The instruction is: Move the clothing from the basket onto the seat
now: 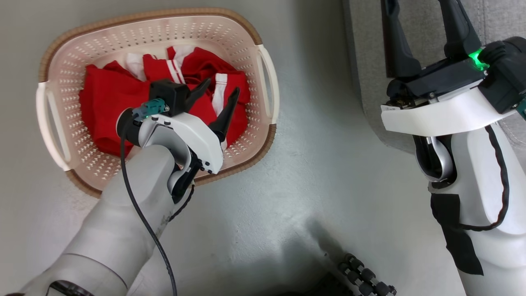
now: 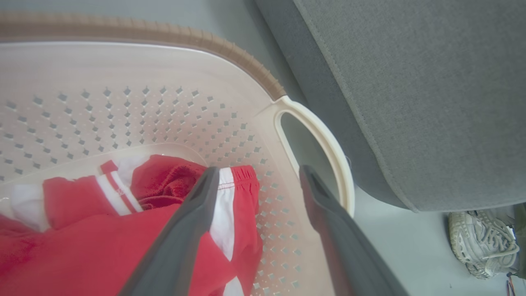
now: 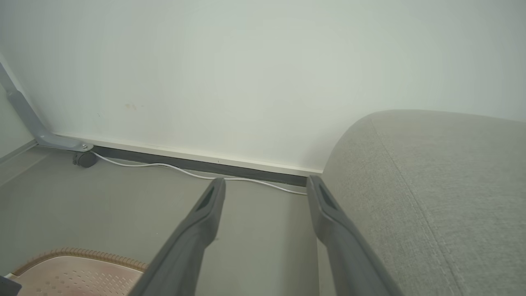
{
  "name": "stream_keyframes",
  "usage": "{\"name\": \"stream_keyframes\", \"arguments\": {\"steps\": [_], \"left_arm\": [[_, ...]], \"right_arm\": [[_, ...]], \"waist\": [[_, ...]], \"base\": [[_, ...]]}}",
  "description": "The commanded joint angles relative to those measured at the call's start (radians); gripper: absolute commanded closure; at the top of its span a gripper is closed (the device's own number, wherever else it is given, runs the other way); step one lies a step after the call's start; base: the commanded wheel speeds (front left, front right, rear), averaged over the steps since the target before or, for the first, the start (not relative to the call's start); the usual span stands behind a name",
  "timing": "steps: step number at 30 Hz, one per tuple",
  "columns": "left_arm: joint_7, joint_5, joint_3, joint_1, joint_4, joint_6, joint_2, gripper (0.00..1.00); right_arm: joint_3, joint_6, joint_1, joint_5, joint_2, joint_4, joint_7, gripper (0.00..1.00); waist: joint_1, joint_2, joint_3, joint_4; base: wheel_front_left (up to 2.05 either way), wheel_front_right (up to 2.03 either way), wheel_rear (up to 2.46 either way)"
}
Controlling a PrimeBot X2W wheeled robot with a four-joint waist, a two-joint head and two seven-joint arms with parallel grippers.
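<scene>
Clothing (image 1: 107, 98) lies heaped in the basket (image 1: 164, 37); none of it is on the seat (image 1: 365, 82). Left gripper (image 1: 222, 85) hangs over the right half of the pile, jaws spread wide, nothing between them. I cannot tell whether the fingertips touch the fabric. Right gripper (image 3: 266, 181) is likewise wide and empty, held up beside the seat's rounded edge, well apart from the pile. Step in hand, as I judge it: the first pick. Plan: lower the left fingers straight into the red fabric where it bunches thickest, by the white-striped fold, and close on a fold rather than a flat layer so the cloth does not slip out. Watch the other finger: in the left wrist view it shows in front of the perforated wall near the white handle (image 2: 324, 139), and a snag there would drag the basket. Lift clear of the brown rim before swinging toward the seat. View notes: the head view gives the layout, with the basket on the floor (image 1: 320, 172) to the left of the seat. The left wrist view adds how near the seat's seamed edge runs to the handle, plus a pale shoe (image 2: 481, 242) on the floor beside the seat. The right wrist view adds the wall (image 3: 246, 61), a white cable (image 3: 164, 166) along the skirting, and a corner of the basket rim.
</scene>
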Motion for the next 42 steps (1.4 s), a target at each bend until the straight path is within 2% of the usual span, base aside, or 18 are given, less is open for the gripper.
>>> {"name": "stream_keyframes", "arguments": {"steps": [1, 12, 19, 28, 36, 37, 38, 42], "left_arm": [[-0.001, -0.03, -0.013, -0.016, -0.012, -0.004, 0.018, 0.0], [0.086, -0.229, -0.239, -0.087, -0.031, -0.004, 0.084, 0.0], [0.08, -0.287, -0.312, -0.133, 0.033, -0.004, 0.117, 0.0], [0.057, -0.304, -0.351, -0.174, 0.15, -0.004, 0.093, 0.0], [0.076, -0.357, -0.399, -0.175, 0.147, -0.004, 0.077, 0.0], [0.066, -0.363, -0.401, -0.177, 0.147, -0.004, 0.078, 0.2], [0.057, -0.368, -0.404, -0.178, 0.149, -0.004, 0.078, 1.0], [0.035, -0.391, -0.42, -0.179, 0.141, -0.004, 0.084, 1.0]], "right_arm": [[0.017, 0.007, 0.006, 0.014, 0.008, -0.034, -0.01, 0.0], [0.052, 0.007, -0.003, 0.08, 0.01, -0.062, -0.01, 0.0], [0.053, 0.007, -0.001, 0.108, 0.01, -0.074, -0.01, 0.0], [0.045, 0.007, 0.02, 0.121, 0.01, -0.086, -0.01, 0.0], [0.036, 0.007, 0.035, 0.121, 0.01, -0.087, -0.01, 0.0], [0.034, 0.007, 0.034, 0.121, 0.01, -0.087, -0.01, 0.0], [0.033, 0.007, 0.034, 0.122, 0.01, -0.086, -0.01, 0.0], [0.031, 0.007, 0.027, 0.128, 0.01, -0.081, -0.01, 0.0]], "waist": [[0.0, 0.0, 0.01, -0.015], [0.0, 0.0, 0.042, -0.063], [0.0, 0.0, 0.059, -0.091], [0.0, 0.0, 0.071, -0.099], [0.0, 0.0, 0.079, -0.092], [0.0, 0.0, 0.079, -0.092], [0.0, 0.0, 0.078, -0.092], [0.0, 0.0, 0.07, -0.094]], "base": [[0.0, 0.0, 0.0], [0.0, 0.0, 0.0], [0.0, 0.0, 0.0], [0.0, 0.0, 0.0], [0.0, 0.0, 0.0], [0.0, 0.0, 0.0], [0.0, 0.0, 0.0], [0.0, 0.0, 0.0]]}}
